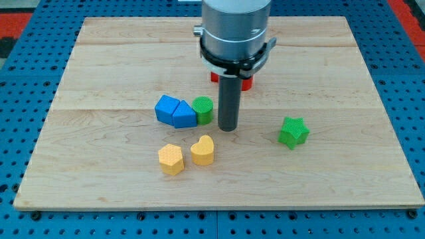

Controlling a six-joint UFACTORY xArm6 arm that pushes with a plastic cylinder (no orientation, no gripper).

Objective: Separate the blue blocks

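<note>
Two blue blocks sit left of frame centre, touching: a blue cube-like block and a blue wedge-shaped block, matte, ridged faces. They look light, rigid and hard, likely to slide easily on the wooden board and to spin if pushed off-centre. No grasping possible here: no fingers, just a rod. Best contact in my judgement: the seam between them, or the cube's outer face. A green cylinder touches the wedge's right side. My tip rests just right of that cylinder, clear of both blues.

No readable text, label, brand, number or sign anywhere in view.
</note>
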